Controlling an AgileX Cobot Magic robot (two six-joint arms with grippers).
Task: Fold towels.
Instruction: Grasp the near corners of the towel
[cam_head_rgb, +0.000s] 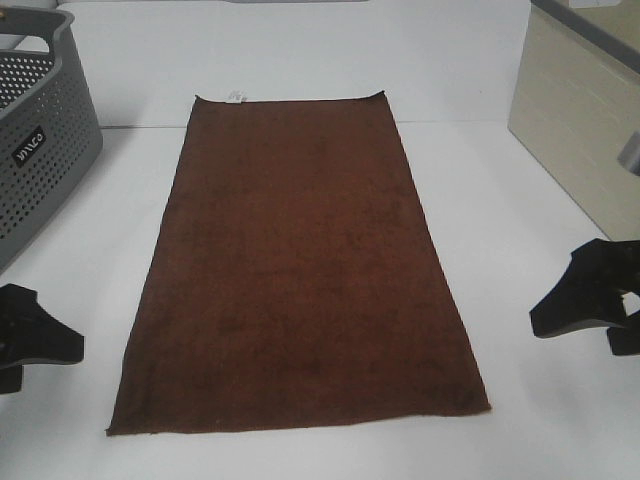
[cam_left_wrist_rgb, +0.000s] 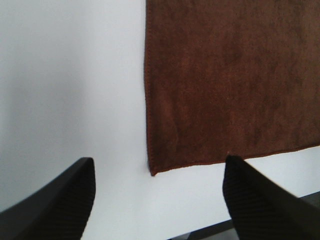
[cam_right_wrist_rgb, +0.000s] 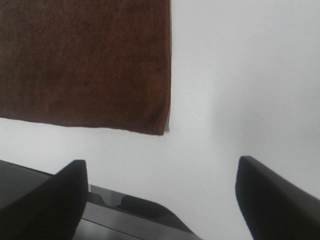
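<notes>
**Status: Both Tools Open, Towel Flat on Tabletop**

**Left tool.** The left tool (cam_left_wrist_rgb: 158, 162) is spread wide and grips nothing. Its two dark fingers (cam_left_wrist_rgb: 70, 200) stand well apart. In the left wrist view, the near left corner of the towel (cam_left_wrist_rgb: 230, 85) shows in the gap between them. In the exterior high view, the left tool (cam_head_rgb: 40, 335) sits off the towel's left long edge, with bare tabletop (cam_head_rgb: 130, 250) between them. No contact with the cloth is visible.

**Right tool.** The right tool (cam_right_wrist_rgb: 161, 162) is likewise fully spread and empty. The right wrist view shows the towel's near right corner ahead of the gap, midway between the fingers. From above, this tool (cam_head_rgb: 585, 300) sits off the right long edge, clear of the cloth. How high either tool stands above the tabletop cannot be told.

**Towel.** The dark reddish-brown towel (cam_head_rgb: 300, 270) lies flat and unfolded at the centre of the white tabletop. Its long axis runs from the near edge to the far side, between the two tools. A small white tag (cam_head_rgb: 235, 97) sits on the far short edge.

**Containers.** A grey perforated basket (cam_head_rgb: 40, 150) stands at the far left, apart from the towel. A beige bin (cam_head_rgb: 570, 130) stands at the far right. The contents of both are hidden.
</notes>
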